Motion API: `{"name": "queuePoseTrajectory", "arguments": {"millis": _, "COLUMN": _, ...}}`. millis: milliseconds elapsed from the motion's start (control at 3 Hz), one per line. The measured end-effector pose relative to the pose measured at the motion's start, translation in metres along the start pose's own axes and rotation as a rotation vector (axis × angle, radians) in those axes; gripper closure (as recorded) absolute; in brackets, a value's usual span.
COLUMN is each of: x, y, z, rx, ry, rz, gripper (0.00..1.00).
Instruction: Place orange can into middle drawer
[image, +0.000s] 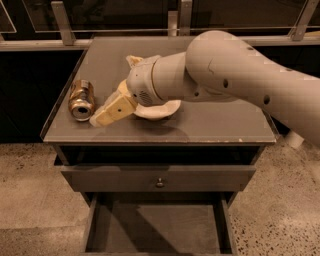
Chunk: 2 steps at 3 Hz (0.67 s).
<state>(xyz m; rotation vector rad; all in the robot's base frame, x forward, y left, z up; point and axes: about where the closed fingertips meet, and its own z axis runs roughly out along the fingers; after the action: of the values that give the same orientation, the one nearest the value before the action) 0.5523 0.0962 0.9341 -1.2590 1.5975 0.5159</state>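
The orange can (81, 99) lies on its side on the left part of the cabinet top (220, 122), with its silver end toward me. My gripper (114, 90) hangs low over the top just right of the can. It is open and empty. The near cream finger (114, 109) points down-left and its tip ends close beside the can. The far finger (133, 61) shows behind the wrist. The middle drawer (155, 231) is pulled out below the cabinet front, and its grey floor is bare.
A white shallow bowl (161, 109) sits on the cabinet top under my wrist. A closed drawer front with a small round knob (159, 183) is above the open drawer. A metal railing (65, 25) runs behind the cabinet. Speckled floor lies on both sides.
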Motion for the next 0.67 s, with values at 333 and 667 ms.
{"name": "queuePoseTrajectory", "arguments": {"millis": 333, "x": -0.001, "y": -0.001, "z": 0.027, "rx": -0.019, "ry": -0.049, "rz": 0.018, "gripper": 0.0}}
{"name": "queuePoseTrajectory", "arguments": {"millis": 667, "x": -0.003, "y": 0.001, "z": 0.053, "rx": -0.055, "ry": -0.097, "rz": 0.032, "gripper": 0.0}}
